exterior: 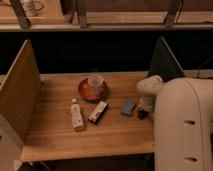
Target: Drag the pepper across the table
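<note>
The pepper (142,114) is a small dark red-brown thing on the light wooden table (115,135), near the right side, just right of the blue block (128,107). My gripper (144,107) hangs from the white wrist (149,88) and is right over the pepper, at or very close to it. The arm's large white body (183,125) covers the table's right end and my gripper hides part of the pepper.
An orange plate (85,93) with a clear cup (95,81) stands mid-table. A red-and-white flat box (98,111) and a white bottle (77,116) lie in front of it. Upright side panels stand at the left (20,95) and right (164,60) edges.
</note>
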